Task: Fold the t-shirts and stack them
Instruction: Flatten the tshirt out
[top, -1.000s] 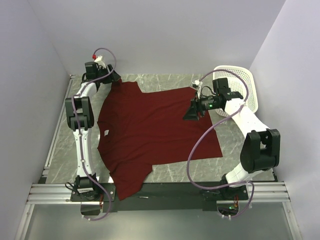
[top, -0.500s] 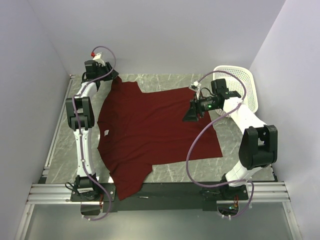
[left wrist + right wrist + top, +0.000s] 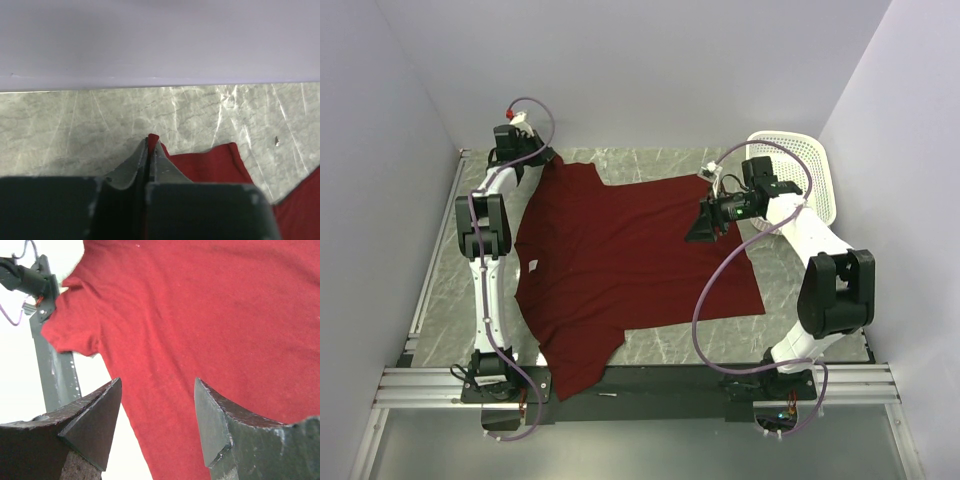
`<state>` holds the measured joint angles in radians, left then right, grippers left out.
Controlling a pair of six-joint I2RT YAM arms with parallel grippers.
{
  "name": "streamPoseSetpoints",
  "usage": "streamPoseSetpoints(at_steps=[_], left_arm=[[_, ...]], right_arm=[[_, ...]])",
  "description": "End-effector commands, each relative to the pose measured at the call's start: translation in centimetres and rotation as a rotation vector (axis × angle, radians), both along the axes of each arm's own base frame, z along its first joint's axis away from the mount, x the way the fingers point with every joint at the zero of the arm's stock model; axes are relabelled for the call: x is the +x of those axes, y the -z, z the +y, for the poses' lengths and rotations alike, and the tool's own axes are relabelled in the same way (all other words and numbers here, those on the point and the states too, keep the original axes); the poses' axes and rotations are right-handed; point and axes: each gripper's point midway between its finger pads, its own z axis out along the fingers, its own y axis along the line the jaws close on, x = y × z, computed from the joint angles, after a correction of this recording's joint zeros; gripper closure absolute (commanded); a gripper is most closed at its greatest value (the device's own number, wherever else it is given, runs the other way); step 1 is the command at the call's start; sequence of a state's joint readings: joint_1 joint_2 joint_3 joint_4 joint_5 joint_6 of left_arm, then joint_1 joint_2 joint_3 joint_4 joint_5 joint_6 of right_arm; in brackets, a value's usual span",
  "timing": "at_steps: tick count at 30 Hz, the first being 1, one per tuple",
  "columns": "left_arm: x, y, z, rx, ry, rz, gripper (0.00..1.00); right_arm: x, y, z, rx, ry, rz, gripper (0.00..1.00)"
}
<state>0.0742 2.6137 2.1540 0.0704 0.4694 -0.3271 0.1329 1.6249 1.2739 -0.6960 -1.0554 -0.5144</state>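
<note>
Clamps the left gripper [image 3: 151,142] tight on a sliver of the t-shirt [image 3: 630,260], at its far left sleeve. Holds the right gripper [image 3: 157,410] wide, fingers apart over the cloth's right side. Shows the rest spread flat across the table [image 3: 670,345].

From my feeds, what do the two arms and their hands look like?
Left arm and right arm share white links, black joint housings, and a mauve cable looping alongside each. Left hand and right hand have dark grey, wedge-shaped fingers with scuffed edges. A small green light glows by the right wrist.
</note>
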Motion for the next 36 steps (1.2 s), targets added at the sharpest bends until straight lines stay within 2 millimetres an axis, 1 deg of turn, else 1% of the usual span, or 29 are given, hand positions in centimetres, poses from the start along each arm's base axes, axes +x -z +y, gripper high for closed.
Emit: streamPoseSetpoints(at_steps=[1, 2, 3, 4, 5, 6, 7, 8, 9, 10, 11, 12, 13, 14, 15, 16, 17, 18, 20, 21, 23, 24, 25, 26, 27, 29, 32, 33, 36], left_arm=[[1.4, -4.5, -0.4, -0.009, 0.007, -0.117, 0.99], [1.4, -5.7, -0.6, -0.012, 0.011, -0.137, 1.00], [1.2, -6.4, -0.7, -0.011, 0.017, -0.148, 1.00], [1.0, -6.8, -1.1, -0.006, 0.027, -0.161, 1.00], [0.7, -8.7, -1.2, -0.003, 0.032, -0.190, 0.99], [0.5, -9.4, -1.3, 0.000, 0.036, -0.202, 0.99], [-0.1, -9.2, -1.5, -0.004, 0.048, -0.199, 0.99], [-0.5, -11.1, -1.6, 0.001, 0.052, -0.229, 1.00], [-0.8, -11.5, -1.7, 0.004, 0.056, -0.235, 1.00], [-1.4, -10.9, -1.8, 0.002, 0.065, -0.223, 0.99], [-1.8, -12.0, -1.9, 0.004, 0.070, -0.238, 0.99], [-2.0, -11.9, -1.9, 0.007, 0.072, -0.235, 0.99], [-2.5, -11.6, -2.1, -0.001, 0.080, -0.223, 0.99], [-2.7, -12.1, -2.2, -0.002, 0.083, -0.234, 0.99], [-2.7, -12.3, -2.1, -0.001, 0.080, -0.237, 0.99], [-3.0, -12.0, -2.2, -0.007, 0.083, -0.228, 0.99], [-3.0, -12.4, -2.2, -0.009, 0.084, -0.236, 0.99], [-3.1, -12.3, -2.2, -0.012, 0.083, -0.234, 0.99], [-3.1, -12.3, -2.2, -0.019, 0.088, -0.233, 0.99], [-3.2, -12.3, -2.3, -0.027, 0.087, -0.231, 0.99], [-3.2, -12.1, -2.4, -0.035, 0.093, -0.231, 0.99], [-3.2, -12.0, -2.5, -0.040, 0.095, -0.229, 0.99], [-3.1, -11.7, -2.5, -0.042, 0.094, -0.223, 1.00], [-3.0, -11.7, -2.4, -0.043, 0.092, -0.221, 0.99], [-3.0, -11.6, -2.5, -0.049, 0.097, -0.221, 0.99], [-3.0, -11.4, -2.4, -0.053, 0.095, -0.217, 0.99], [-3.0, -11.3, -2.6, -0.063, 0.101, -0.215, 0.99], [-3.0, -11.2, -2.5, -0.064, 0.103, -0.212, 0.99], [-2.9, -11.2, -2.2, -0.072, 0.096, -0.212, 0.99]], right_arm=[[2.0, 0.2, -0.9, -0.069, 0.061, -0.036, 0.34], [3.6, 0.6, -1.4, -0.102, 0.147, -0.033, 0.34], [4.9, 0.9, -2.2, -0.147, 0.222, -0.039, 0.34], [6.4, 2.0, -2.9, -0.199, 0.296, -0.020, 0.34], [9.1, 1.7, -4.6, -0.285, 0.426, -0.039, 0.34], [10.5, 1.8, -5.3, -0.325, 0.476, -0.030, 0.34], [12.1, 4.4, -6.1, -0.392, 0.524, 0.034, 0.37], [14.7, 2.4, -7.1, -0.433, 0.593, 0.009, 0.38], [16.0, 2.7, -7.4, -0.457, 0.612, 0.015, 0.39], [17.5, 5.4, -7.7, -0.497, 0.624, 0.062, 0.39], [19.9, 3.3, -7.7, -0.481, 0.668, 0.022, 0.39], [21.1, 3.4, -7.9, -0.498, 0.699, 0.019, 0.39], [22.4, 5.8, -7.9, -0.529, 0.711, 0.049, 0.39], [24.5, 3.7, -7.7, -0.515, 0.765, -0.002, 0.39], [25.5, 6.1, -8.2, -0.575, 0.803, 0.011, 0.39], [26.4, 6.1, -8.4, -0.588, 0.851, 0.000, 0.39], [27.6, 5.2, -8.7, -0.585, 0.888, -0.035, 0.40], [28.0, 6.2, -9.0, -0.604, 0.908, -0.034, 0.40], [28.7, 7.3, -9.7, -0.624, 0.952, -0.055, 0.42], [28.9, 7.4, -10.3, -0.643, 0.977, -0.073, 0.43], [29.3, 8.1, -10.7, -0.660, 0.985, -0.094, 0.43], [29.4, 8.8, -10.9, -0.675, 0.985, -0.089, 0.44], [29.6, 8.9, -11.1, -0.684, 0.987, -0.093, 0.44], [30.0, 8.4, -11.0, -0.675, 0.989, -0.102, 0.44], [30.1, 9.1, -11.2, -0.677, 0.991, -0.091, 0.44], [30.6, 8.9, -11.0, -0.651, 0.997, -0.091, 0.45], [30.8, 9.5, -10.7, -0.631, 1.000, -0.077, 0.46], [30.7, 10.3, -10.7, -0.639, 0.998, -0.061, 0.47], [30.6, 11.6, -11.1, -0.649, 1.010, -0.032, 0.49]])
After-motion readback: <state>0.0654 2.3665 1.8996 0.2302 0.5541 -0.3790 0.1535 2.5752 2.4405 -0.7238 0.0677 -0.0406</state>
